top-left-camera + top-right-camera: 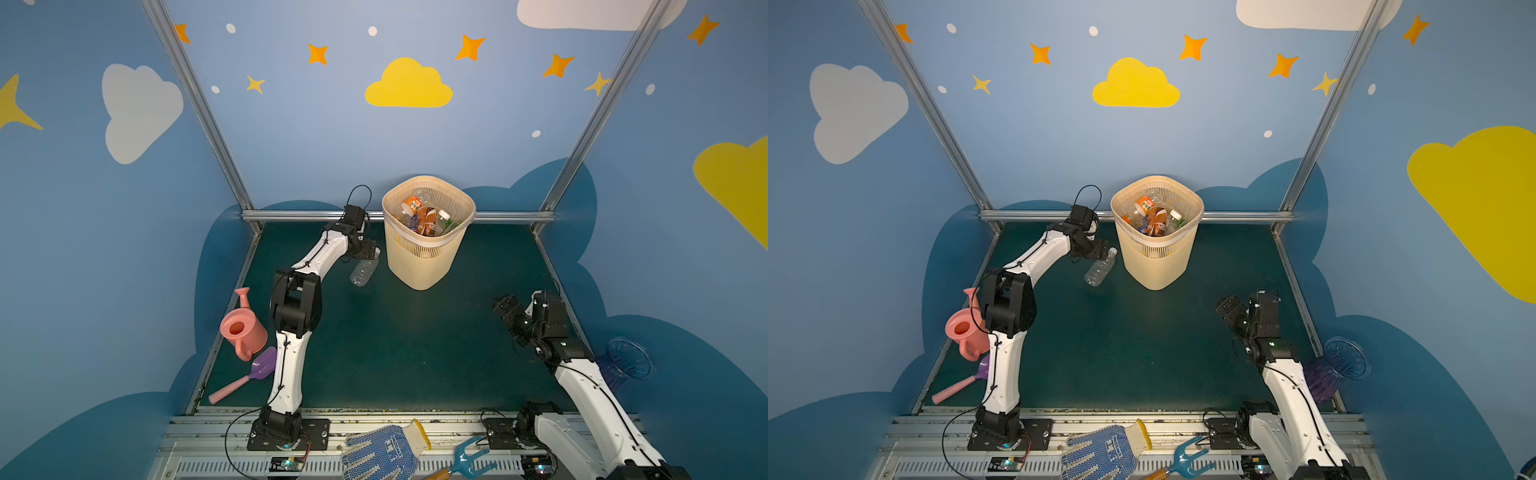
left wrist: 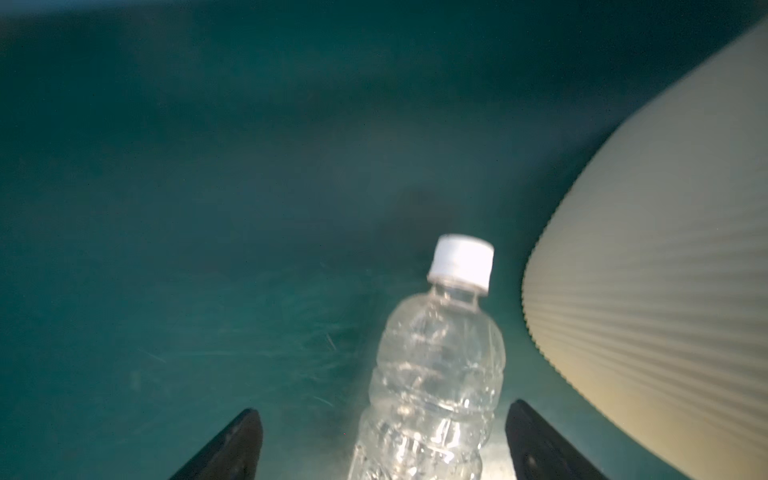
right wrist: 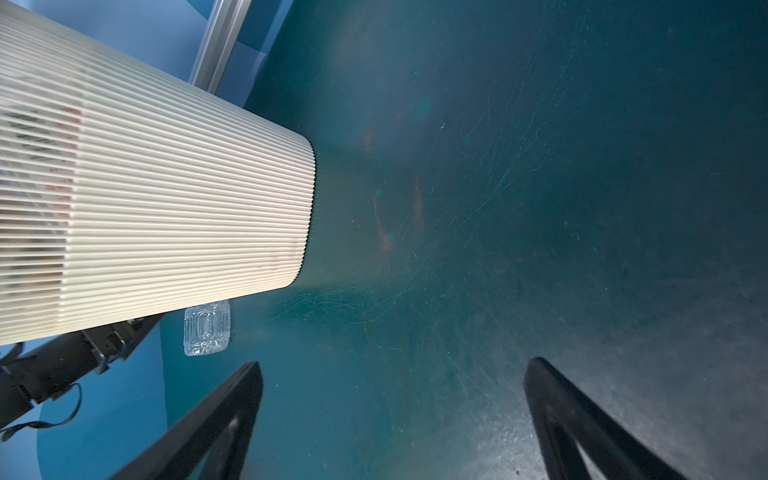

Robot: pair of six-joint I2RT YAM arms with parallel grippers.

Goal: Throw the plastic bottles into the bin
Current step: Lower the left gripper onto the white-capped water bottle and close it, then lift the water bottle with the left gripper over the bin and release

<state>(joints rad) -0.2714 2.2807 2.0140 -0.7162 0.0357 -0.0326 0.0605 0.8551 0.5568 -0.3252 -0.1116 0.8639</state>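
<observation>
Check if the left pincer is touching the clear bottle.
Apart: left wrist view shows table on each side between the clear bottle and the left pincer.

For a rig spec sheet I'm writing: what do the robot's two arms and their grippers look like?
Both match. The left arm and right arm have glossy white link shells between chunky black joints, bolted to black base plates. A thin black cable is clipped along each white shell. Each arm ends in flat, tapering black fingers.
</observation>
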